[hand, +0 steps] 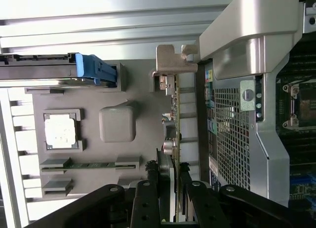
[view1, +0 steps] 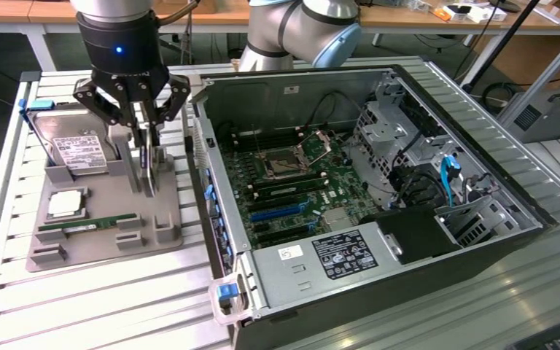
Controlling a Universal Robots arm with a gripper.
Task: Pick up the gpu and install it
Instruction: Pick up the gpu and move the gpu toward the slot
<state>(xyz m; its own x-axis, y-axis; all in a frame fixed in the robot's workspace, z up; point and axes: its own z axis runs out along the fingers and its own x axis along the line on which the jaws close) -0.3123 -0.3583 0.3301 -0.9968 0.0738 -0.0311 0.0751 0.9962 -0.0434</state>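
I get the gpu (hand: 176,127) edge-on, faces hidden, one end buried between the fingers (hand: 148,193); the arm (view1: 114,22) runs off the exterior view's top edge.

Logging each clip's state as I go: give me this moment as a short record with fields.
claw: shut on the gpu
gpu: upright on edge at the gray tray, silver bracket at one end, outside the case
tray also holds: hard drive, CPU, RAM stick
computer case: open, motherboard exposed, to the exterior view's right of the tray
install: not yet done
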